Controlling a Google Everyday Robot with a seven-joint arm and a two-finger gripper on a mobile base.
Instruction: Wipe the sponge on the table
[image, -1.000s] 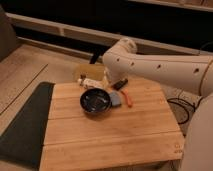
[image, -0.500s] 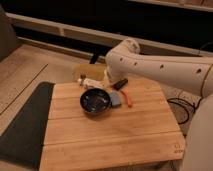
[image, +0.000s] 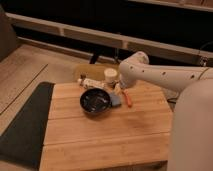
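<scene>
Here, gripper (image: 119, 90) near flat blue sponge (image: 116, 102), round dark bowl (image: 96, 101), planked table (image: 100, 137).

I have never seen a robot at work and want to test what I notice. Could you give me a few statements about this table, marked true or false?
1. The dark bowl stands on the table. True.
2. The sponge lies inside the bowl. False: it lies on the table, between the bowl and the orange object.
3. The gripper is low over the far part of the table, close to the sponge. True.
4. The orange object lies on the dark mat. False: it lies on the table; the mat is beside the table.
5. A white cup stands behind the bowl. True.
</scene>
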